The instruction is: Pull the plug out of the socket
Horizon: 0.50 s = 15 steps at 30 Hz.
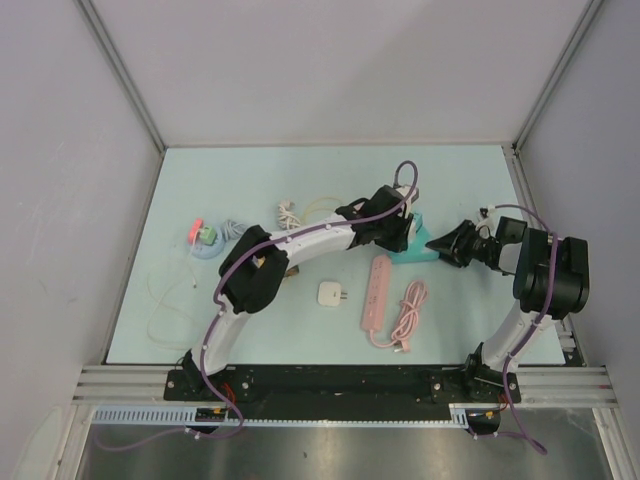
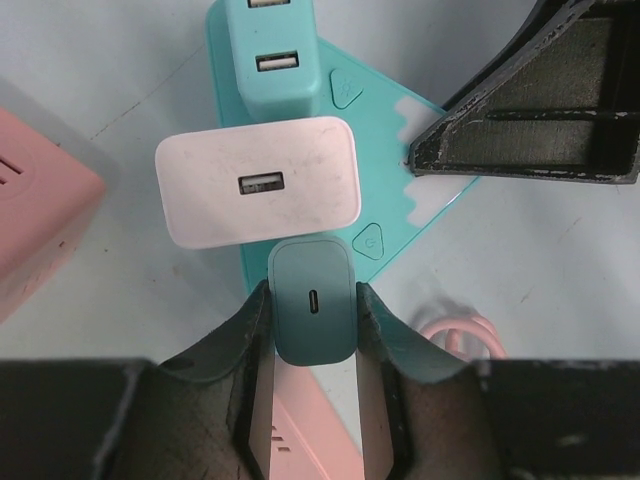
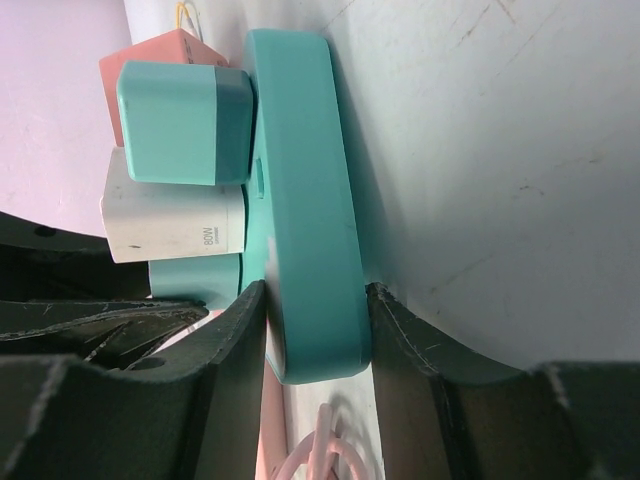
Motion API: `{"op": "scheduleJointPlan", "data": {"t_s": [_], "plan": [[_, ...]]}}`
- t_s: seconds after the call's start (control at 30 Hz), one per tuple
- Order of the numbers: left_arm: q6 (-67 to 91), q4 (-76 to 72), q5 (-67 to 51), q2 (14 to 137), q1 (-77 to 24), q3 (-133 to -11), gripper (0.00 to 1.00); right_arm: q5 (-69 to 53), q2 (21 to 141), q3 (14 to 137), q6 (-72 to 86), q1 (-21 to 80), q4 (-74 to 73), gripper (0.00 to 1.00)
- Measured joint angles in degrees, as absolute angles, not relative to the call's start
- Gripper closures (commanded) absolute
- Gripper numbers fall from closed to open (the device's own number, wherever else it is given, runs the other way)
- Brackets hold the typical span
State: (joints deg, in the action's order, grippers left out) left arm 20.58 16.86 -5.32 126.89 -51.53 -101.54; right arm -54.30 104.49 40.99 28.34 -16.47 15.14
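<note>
Left gripper (image 2: 312, 300) is pinching nearly closed on the small teal plug (image 2: 311, 318), seated in the teal power strip (image 3: 300, 200); right gripper (image 3: 315, 318) is clamping that strip's end, jaws narrow; the plug's smooth sides may be slipping under a pull; just beyond, the white charger (image 2: 258, 182) is crowding the fingers; a tilted pull could be jamming the prongs or lifting the strip.

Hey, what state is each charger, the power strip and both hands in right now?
left hand: shut on small teal charger.
right hand: shut on teal power strip.
small teal charger: plugged in, gripped.
white charger: plugged in, untouched.
two-port teal charger: plugged in, untouched.
teal power strip: lying flat, held at one end.
</note>
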Motion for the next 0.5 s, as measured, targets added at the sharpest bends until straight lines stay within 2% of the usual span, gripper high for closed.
{"op": "scheduleJointPlan", "data": {"t_s": [0.23, 0.5], "plan": [[20.97, 24.6, -5.74, 129.51, -51.18, -108.38, 1.0, -53.54, 104.49, 42.11, 28.42, -15.44, 12.82, 0.7], [21.78, 25.8, -6.02, 130.1, -50.7, -109.19, 1.0, -52.62, 104.47, 42.89, 28.23, -14.83, 11.44, 0.74]]}}
